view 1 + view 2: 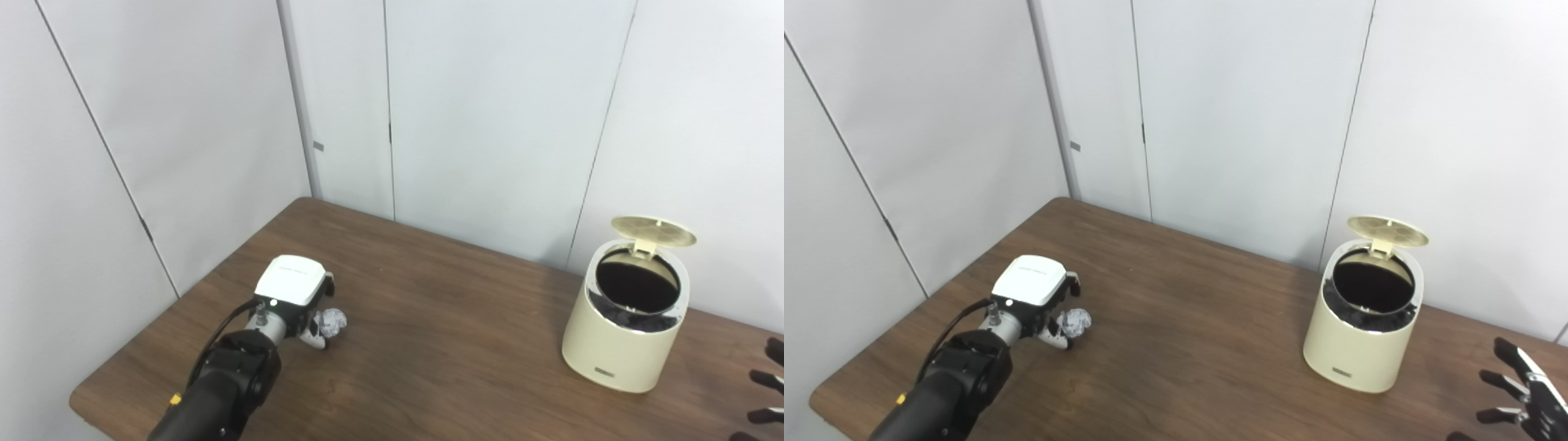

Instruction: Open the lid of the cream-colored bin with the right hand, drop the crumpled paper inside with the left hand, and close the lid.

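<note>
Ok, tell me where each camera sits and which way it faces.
Left eye view: on the head, looking down at the table; left robot hand by the crumpled paper, right fingertips at the edge.
Right eye view: beside it, same aim; right robot hand shows fuller.
Both share the cream-colored bin, lid up.

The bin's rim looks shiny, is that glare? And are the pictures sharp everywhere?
Left eye view: the bin has a mirror-like rim catching soft light, no harsh glare; the right hand is cut off at the edge. Right eye view: even, soft lighting, faint shadows on the table; the crumpled paper by the left hand looks slightly soft.
</note>
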{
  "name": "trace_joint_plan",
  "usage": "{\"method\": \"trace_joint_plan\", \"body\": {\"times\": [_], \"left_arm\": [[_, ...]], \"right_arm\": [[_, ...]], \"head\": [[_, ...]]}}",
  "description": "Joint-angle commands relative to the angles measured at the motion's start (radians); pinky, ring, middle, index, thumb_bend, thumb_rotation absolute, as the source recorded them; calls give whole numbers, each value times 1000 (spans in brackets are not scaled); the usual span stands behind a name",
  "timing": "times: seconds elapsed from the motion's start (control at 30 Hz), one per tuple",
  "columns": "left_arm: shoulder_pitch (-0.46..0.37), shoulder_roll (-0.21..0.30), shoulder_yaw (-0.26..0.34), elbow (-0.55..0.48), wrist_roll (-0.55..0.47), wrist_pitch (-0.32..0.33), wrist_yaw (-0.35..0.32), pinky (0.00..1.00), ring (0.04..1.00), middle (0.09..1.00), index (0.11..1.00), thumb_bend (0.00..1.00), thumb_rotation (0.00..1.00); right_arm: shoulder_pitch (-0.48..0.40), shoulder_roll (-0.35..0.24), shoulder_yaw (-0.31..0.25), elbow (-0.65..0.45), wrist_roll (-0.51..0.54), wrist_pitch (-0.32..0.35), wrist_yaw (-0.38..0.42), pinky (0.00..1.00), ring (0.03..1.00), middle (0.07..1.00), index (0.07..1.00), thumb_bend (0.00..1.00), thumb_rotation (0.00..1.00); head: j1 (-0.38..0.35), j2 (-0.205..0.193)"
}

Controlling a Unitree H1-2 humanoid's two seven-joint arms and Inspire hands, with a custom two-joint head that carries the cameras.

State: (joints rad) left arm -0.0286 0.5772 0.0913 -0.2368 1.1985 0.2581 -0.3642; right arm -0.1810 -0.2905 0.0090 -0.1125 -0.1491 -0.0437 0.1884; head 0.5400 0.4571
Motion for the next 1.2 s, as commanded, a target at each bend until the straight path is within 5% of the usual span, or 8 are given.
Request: {"method": "trace_joint_plan", "body": {"times": [0.0,0.43,0.53,0.6,0.63,1.17], "left_arm": [[-38,28,1,13,-8,9,23,517,638,622,683,807,179],[-35,18,-30,72,-44,9,52,523,633,627,671,808,165],[-31,18,-42,98,-57,-2,84,521,585,562,620,821,104],[-29,21,-51,116,-69,-8,102,532,550,463,548,584,21],[-28,22,-54,121,-78,-10,106,535,534,446,537,553,10],[-15,22,-130,162,-125,4,150,636,578,434,514,523,0]], "right_arm": [[-19,-14,-7,-41,2,-18,-6,581,832,931,909,840,504],[-7,-16,-7,-63,2,-6,-8,620,846,945,917,802,490],[-5,-15,-9,-68,3,0,-8,602,844,943,920,816,512],[-4,-14,-10,-70,8,-2,-8,585,839,940,912,812,499],[-3,-15,-10,-71,10,-3,-8,584,840,941,912,806,496],[1,-21,-19,-89,8,16,-10,612,828,934,901,791,514]], "head": [[-1,4],[-8,19],[-8,23],[-9,24],[-10,28],[-11,41]]}}
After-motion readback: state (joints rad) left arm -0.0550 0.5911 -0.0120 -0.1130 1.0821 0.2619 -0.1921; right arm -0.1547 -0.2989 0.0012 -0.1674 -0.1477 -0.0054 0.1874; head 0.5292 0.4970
